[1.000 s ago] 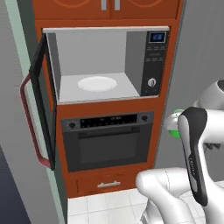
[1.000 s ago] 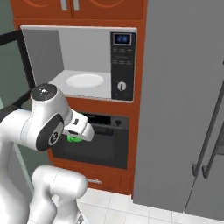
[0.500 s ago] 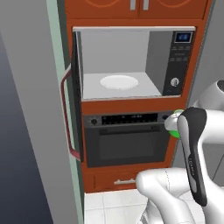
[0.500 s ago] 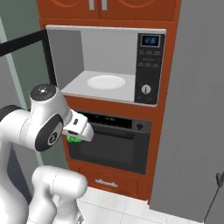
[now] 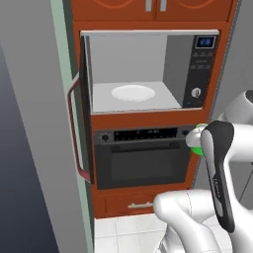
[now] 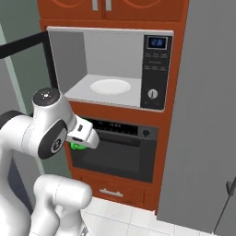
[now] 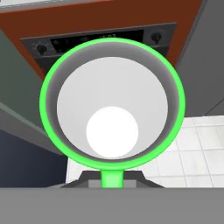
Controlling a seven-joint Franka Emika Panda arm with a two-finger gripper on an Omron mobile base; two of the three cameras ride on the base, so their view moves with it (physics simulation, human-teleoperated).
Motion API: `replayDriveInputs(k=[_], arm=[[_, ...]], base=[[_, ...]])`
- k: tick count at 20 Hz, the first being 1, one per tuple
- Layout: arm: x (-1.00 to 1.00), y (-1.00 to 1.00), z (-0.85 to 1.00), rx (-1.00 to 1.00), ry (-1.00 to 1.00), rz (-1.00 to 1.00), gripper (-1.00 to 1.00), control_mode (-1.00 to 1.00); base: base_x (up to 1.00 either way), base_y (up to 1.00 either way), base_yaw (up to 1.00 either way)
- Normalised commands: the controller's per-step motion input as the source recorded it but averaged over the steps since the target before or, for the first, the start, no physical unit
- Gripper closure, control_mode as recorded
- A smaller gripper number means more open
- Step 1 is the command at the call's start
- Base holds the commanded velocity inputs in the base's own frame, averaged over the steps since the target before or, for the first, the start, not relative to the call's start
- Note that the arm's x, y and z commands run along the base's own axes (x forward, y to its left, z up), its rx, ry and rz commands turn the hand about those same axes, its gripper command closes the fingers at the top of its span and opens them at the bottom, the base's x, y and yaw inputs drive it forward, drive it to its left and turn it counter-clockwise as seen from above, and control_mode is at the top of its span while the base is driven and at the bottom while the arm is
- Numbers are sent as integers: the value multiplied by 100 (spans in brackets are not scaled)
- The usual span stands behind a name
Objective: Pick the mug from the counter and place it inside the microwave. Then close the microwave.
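The bright green mug (image 7: pixel 112 131) has a white inside, and I look straight down into it in the hand view. My gripper (image 7: pixel 112 181) is shut on the mug at its handle side. From the base, a sliver of the mug (image 5: pixel 198 140) (image 6: pixel 77 146) peeks out behind my forearm, held in front of the oven's control strip, below the microwave's floor. The microwave (image 5: pixel 202 64) (image 6: pixel 156 69) stands open, with its white round plate (image 5: pixel 133 92) (image 6: pixel 109 86) bare. Its door (image 5: pixel 84 104) swings out left, red handle (image 5: pixel 74 129) toward me. The counter is out of view.
A black wall oven (image 5: pixel 143 160) (image 6: pixel 117 154) sits under the microwave, with a wood drawer (image 5: pixel 133 203) below it. A tall grey panel (image 5: pixel 34 123) flanks the left and a grey cabinet front (image 6: pixel 207 120) the right. White floor tiles (image 6: pixel 138 223) lie below.
The whole picture has slid to the right in both base views, so the camera has moved. The door now shows nearly edge-on. The mug stays held in the same place against the arm.
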Motion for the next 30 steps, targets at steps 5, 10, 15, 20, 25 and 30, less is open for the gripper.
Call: replayDriveInputs(k=[5, 10, 15, 20, 25, 30], arm=[[0, 0, 0, 0, 0, 0, 100, 100], [0, 0, 0, 0, 0, 0, 100, 100], [0, 0, 0, 0, 0, 0, 100, 100], [0, 0, 0, 0, 0, 0, 100, 100], [0, 0, 0, 0, 0, 0, 100, 100], [0, 0, 0, 0, 0, 0, 100, -100]], base=[[46, 0, -16], [54, 6, -13], [6, 5, -3], [0, 0, 0], [0, 0, 0], [0, 0, 0]])
